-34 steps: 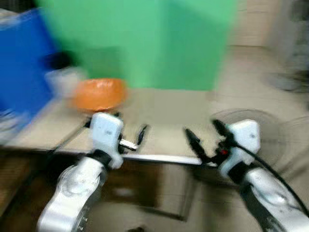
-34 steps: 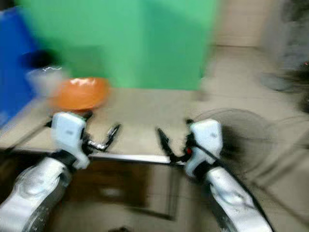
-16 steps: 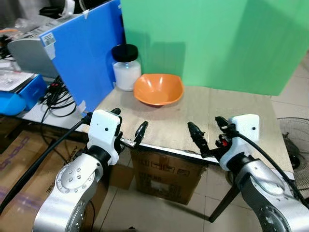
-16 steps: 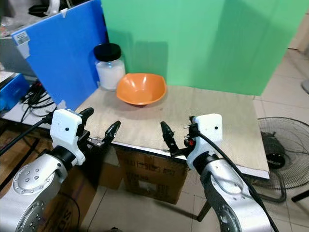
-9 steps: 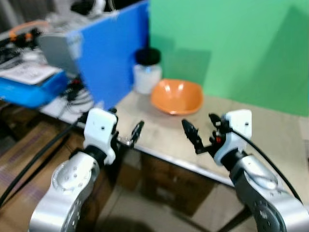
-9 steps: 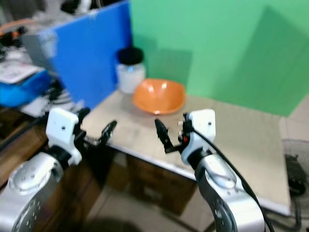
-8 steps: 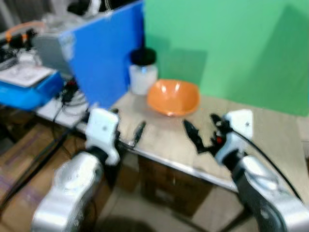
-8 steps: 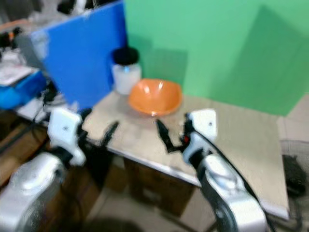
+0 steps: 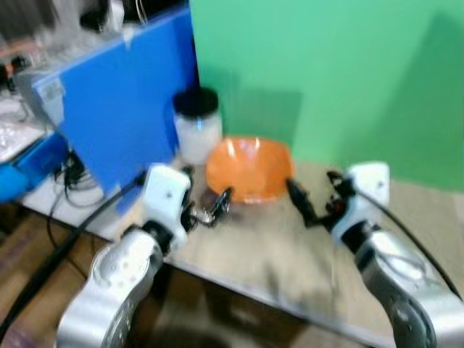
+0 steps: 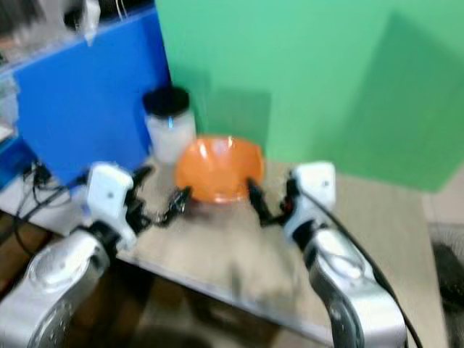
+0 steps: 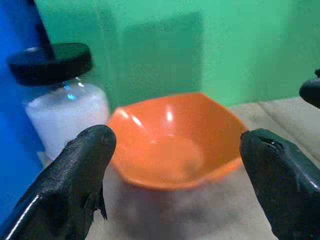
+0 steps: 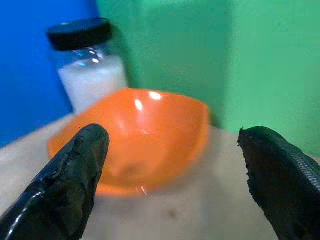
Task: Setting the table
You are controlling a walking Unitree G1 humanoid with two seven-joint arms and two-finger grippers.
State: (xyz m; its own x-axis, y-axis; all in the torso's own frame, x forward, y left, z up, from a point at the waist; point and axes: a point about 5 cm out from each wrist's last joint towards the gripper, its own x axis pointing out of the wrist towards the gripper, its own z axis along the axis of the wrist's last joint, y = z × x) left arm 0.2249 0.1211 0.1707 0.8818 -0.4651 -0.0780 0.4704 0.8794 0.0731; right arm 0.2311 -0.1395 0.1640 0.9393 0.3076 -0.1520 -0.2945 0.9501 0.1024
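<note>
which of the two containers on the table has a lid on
The glass jar of white powder, capped with a black lid; the orange bowl beside it is open.

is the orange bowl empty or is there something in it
Empty. The left wrist view looks into the orange bowl and shows only its bare, shiny inside. It sits upright on the table beside the jar of white stuff.

Glossy orange plastic bowl [image 11: 175, 142] on matt beige table [image 9: 290, 254]

Orange bowl [image 10: 218, 169] beyond both grippers' jaws
</note>
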